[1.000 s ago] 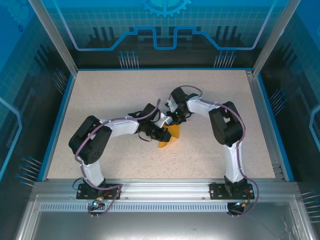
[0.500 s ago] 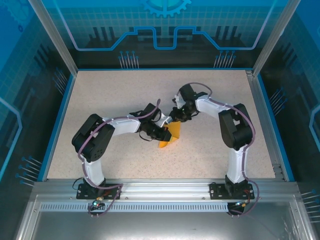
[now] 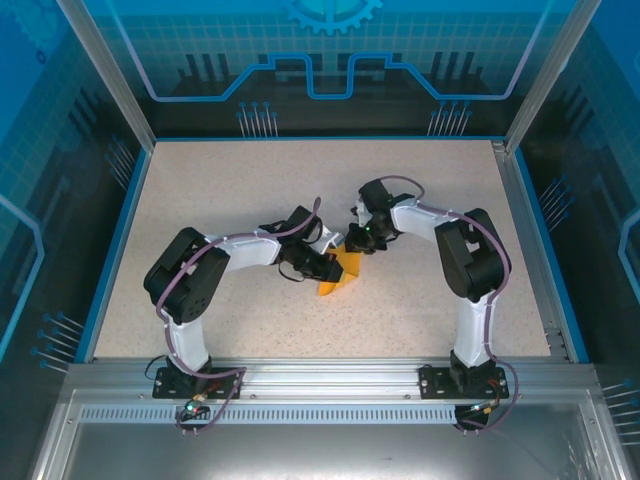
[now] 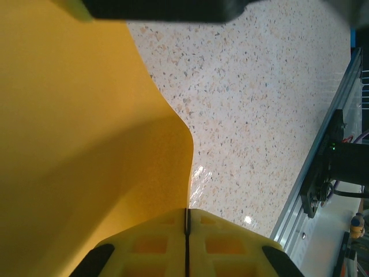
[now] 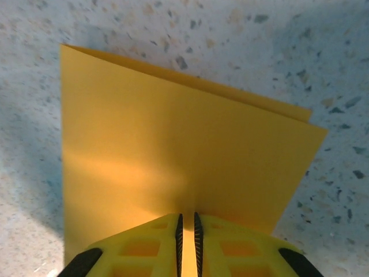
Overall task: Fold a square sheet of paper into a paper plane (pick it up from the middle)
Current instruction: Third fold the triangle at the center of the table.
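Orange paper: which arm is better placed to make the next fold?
Probably right: the right end effector is slightly open over the folded paper, whole flap ahead, while the left end effector clamps a curled part, better as an anchor.

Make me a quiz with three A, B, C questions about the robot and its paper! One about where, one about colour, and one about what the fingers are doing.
1. Where is the paper?
A) far left corner
B) middle of the table
C) on the front rail

2. What colour is it?
A) orange
B) green
C) white

3. What are the right fingers doing?
A) spread wide apart
B) pointing at the ceiling
C) staying slightly apart over the paper

Answers:
1 B, the top view shows it mid-table.
2 A, it looks bright orange in every view.
3 C, they are slightly apart with the folded sheet under them.
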### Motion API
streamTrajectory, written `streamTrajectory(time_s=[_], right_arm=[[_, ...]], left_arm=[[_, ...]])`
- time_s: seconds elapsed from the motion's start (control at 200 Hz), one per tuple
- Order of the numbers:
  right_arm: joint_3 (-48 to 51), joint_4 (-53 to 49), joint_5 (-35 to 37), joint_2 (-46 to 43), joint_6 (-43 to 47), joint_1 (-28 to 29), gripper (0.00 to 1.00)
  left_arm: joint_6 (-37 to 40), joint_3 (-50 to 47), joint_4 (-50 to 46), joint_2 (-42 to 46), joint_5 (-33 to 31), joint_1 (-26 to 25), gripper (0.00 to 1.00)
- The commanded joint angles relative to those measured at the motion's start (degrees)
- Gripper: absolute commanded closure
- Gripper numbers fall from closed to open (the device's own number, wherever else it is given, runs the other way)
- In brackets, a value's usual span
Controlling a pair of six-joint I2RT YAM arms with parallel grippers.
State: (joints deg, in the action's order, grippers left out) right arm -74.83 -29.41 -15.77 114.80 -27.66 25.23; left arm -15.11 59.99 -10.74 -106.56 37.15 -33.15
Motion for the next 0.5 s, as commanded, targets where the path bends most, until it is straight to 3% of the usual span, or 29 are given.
streamTrajectory(time_s=[0.0,0.495], right_arm=[[0.6,-1.8,4.7,2.3,-0.1,0.7,0.85],[-0.2,-2.8,4.8,3.1,8.8,0.6,0.85]], left_arm=[[-0.3,1.8,-0.5,-0.2,-0.1,0.6,0.93],[-1.5,2.8,-0.8,-1.0,-0.8,3.3,0.92]])
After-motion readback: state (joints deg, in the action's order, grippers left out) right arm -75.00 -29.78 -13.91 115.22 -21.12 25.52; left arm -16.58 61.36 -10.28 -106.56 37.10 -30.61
